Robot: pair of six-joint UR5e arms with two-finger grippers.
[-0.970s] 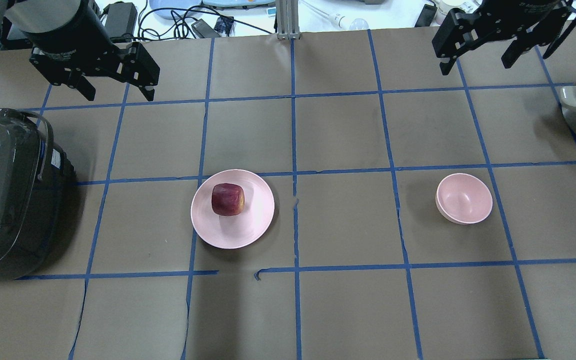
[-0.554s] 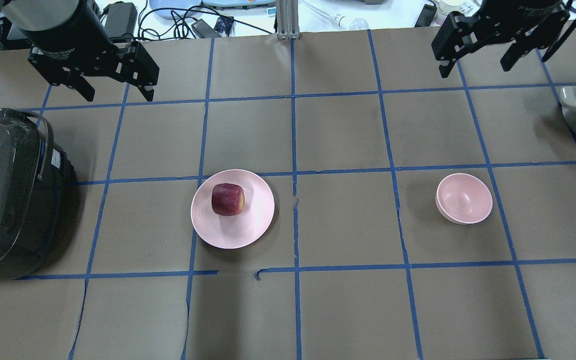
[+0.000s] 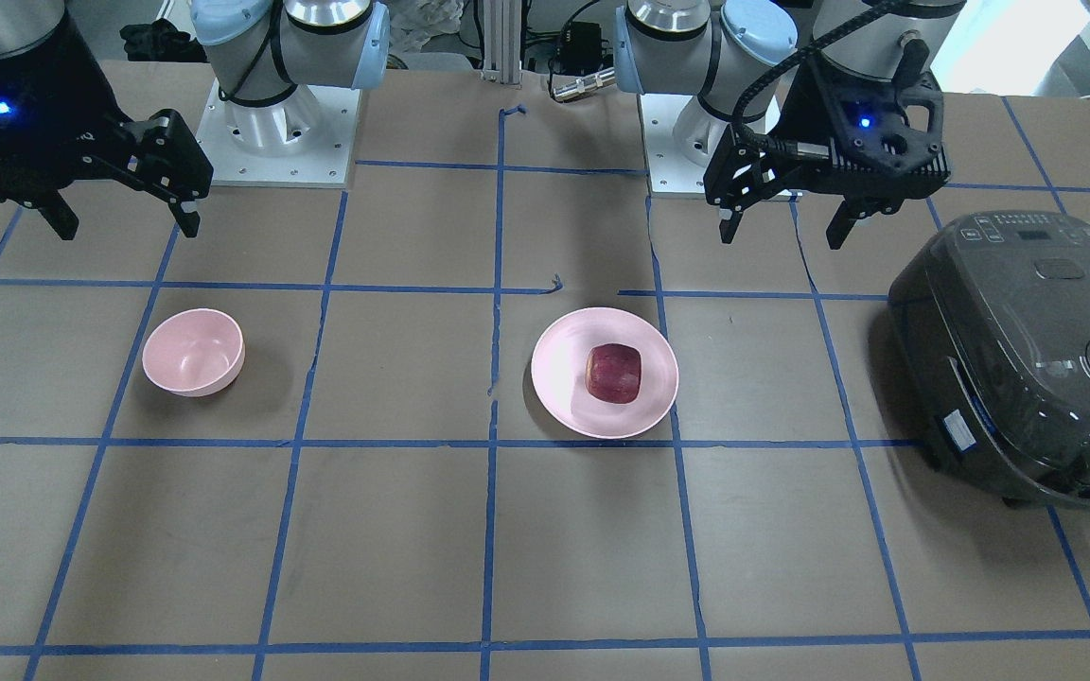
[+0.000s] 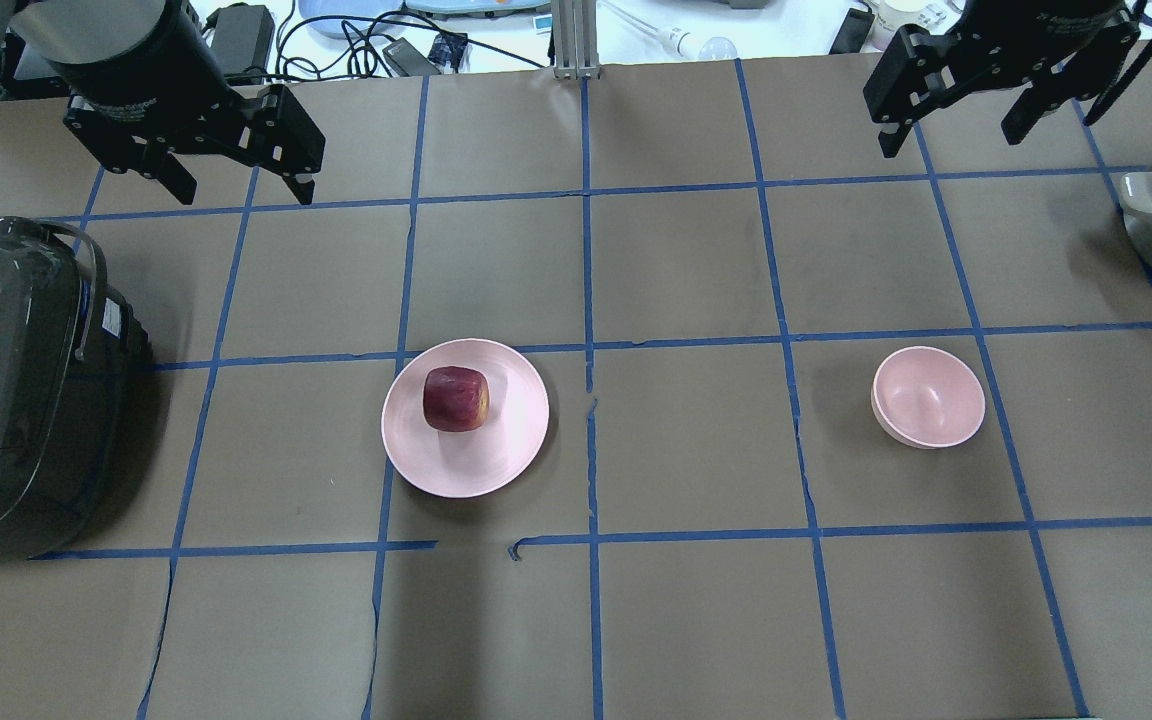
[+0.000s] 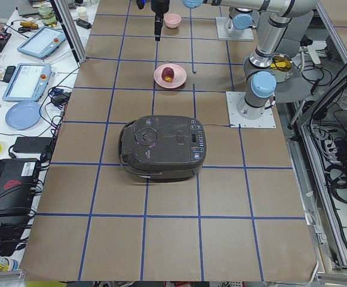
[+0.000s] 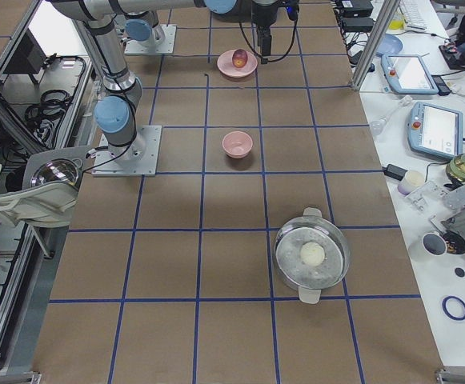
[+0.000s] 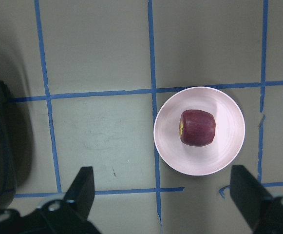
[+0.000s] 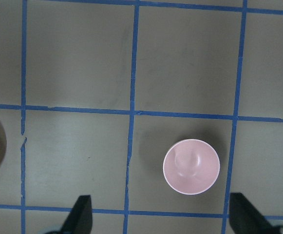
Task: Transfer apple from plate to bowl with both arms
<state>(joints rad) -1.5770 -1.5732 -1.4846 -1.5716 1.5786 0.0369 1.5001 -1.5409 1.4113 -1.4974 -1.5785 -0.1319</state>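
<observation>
One apple [image 4: 455,398] on plate [image 4: 496,455]; cooker label [image 4: 113,319] illegible

Even, bright overhead light; soft shadows fall beside the plate [image 4: 466,470] and bowl [image 4: 928,398] (sheen on the cooker [image 3: 1028,350] lid); every view is sharp

A dark rice cooker [image 4: 16,390] sat with its lid shut at the left end of the surface [image 4: 696,260], which was covered in brown paper and crossed by a grid of blue tape [image 4: 676,187]. At the right end stood a steel pot [image 6: 312,256] with two side handles, a pale round lump [image 6: 313,254] lying in its middle. Past the far edge, a white bench [image 4: 626,45] held tangled black cables [image 4: 331,45], two tablets [image 5: 25,81] and a blue dish [image 5: 24,113]. A metal post [image 4: 569,40] rose at the middle of that far edge.
</observation>
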